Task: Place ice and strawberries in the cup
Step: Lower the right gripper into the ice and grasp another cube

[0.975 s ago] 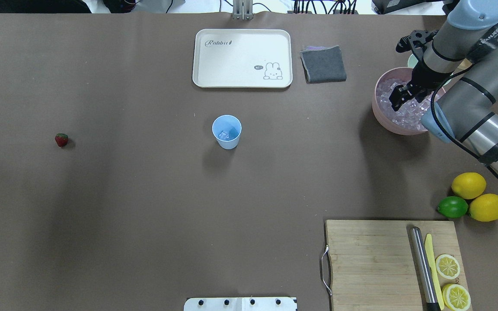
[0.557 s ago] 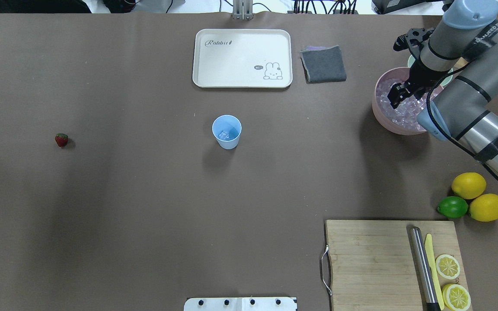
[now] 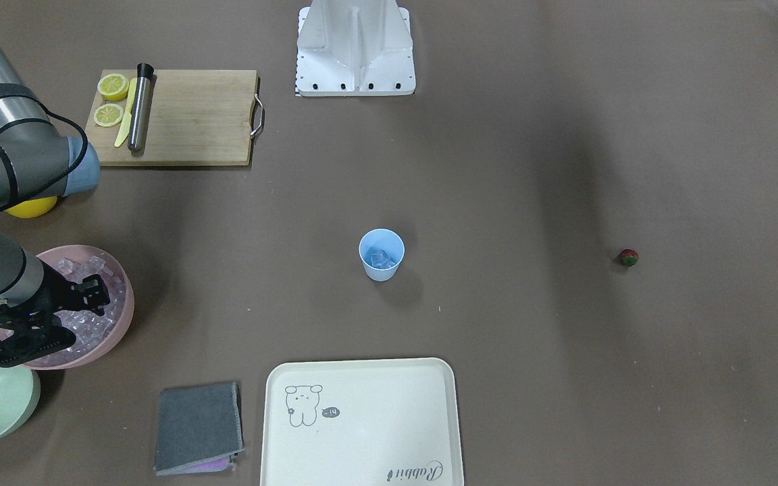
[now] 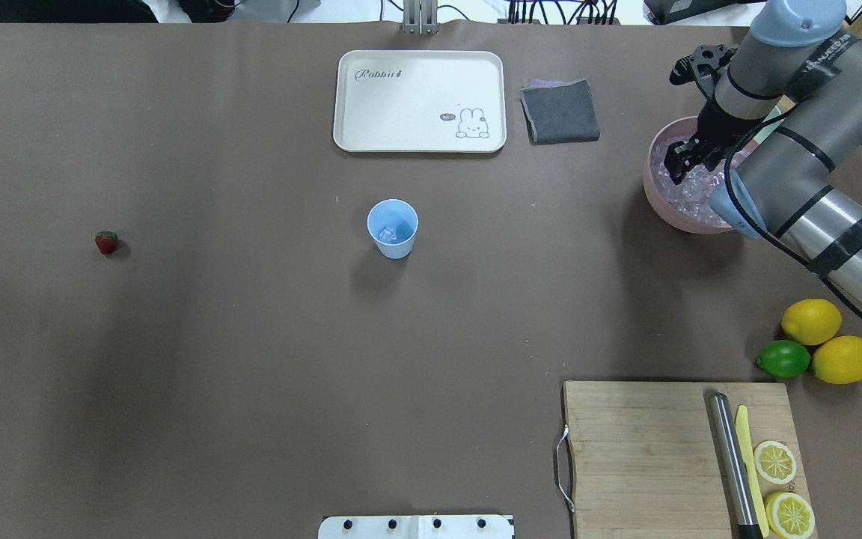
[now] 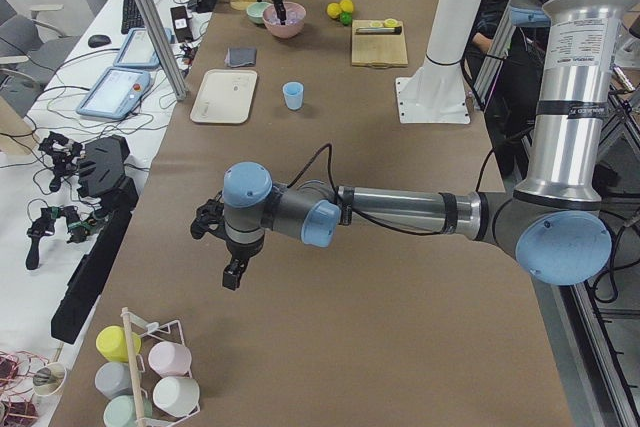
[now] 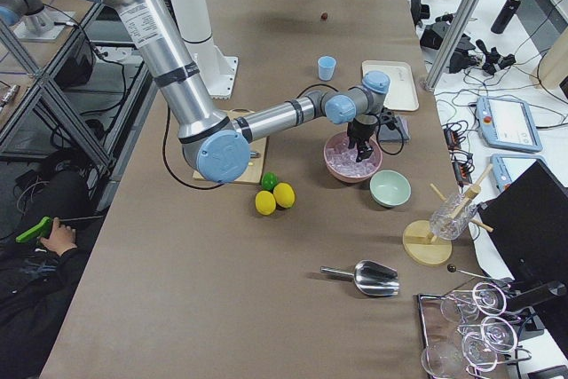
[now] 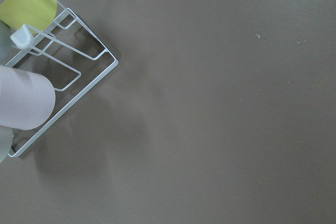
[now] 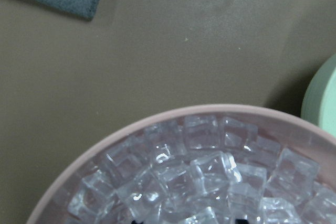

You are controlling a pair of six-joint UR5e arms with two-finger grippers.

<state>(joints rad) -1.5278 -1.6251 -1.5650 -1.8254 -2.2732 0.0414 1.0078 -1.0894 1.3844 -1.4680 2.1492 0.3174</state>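
The right gripper [image 4: 679,166] hangs over the wide pink plastic bowl [image 4: 654,196] full of small clear ice cubes [image 8: 205,171]. Its jaws stand apart, with nothing held that I can see. To do this step well, I think it should choose one top cube, come straight down around it and close gently, because glossy cubes probably slip.

The small light-blue plastic cup [image 4: 393,228] stands mid-table, well apart from the bowl. The tiny red strawberry [image 4: 106,242] lies far to the left.

The right wrist view shows single cubes, while the overhead view shows a cube inside the cup. Only the exterior left view shows the left gripper [image 5: 232,277], and it is empty, but I cannot tell whether it is open or closed.
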